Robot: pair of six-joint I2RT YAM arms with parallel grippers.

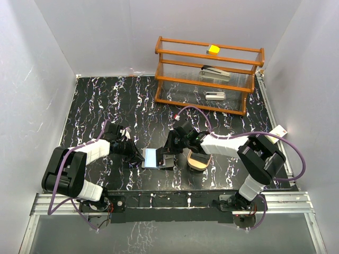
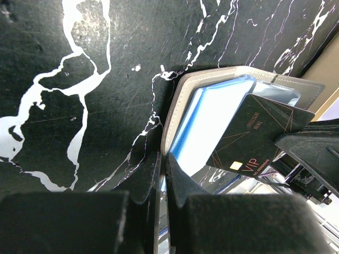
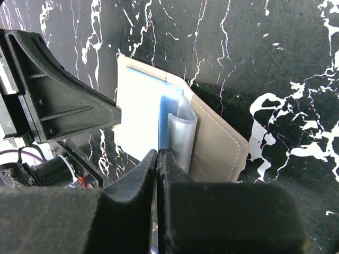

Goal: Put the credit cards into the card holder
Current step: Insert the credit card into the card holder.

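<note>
Mid-insertion on the bench (image 2: 106,79): my left jaws clamp the cover of the open card holder (image 2: 180,106) while my right jaws, apparently pinching a dark credit card (image 2: 254,132), must slide it squarely into a slot.

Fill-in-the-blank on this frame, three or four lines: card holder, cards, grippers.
The card holder lies ___ on the table.
The card inside it is pale ___.
The dark card in the right gripper is printed ___.
The left gripper is ___ on the card holder's edge.
Missing: open, blue, VIP, shut.
</note>
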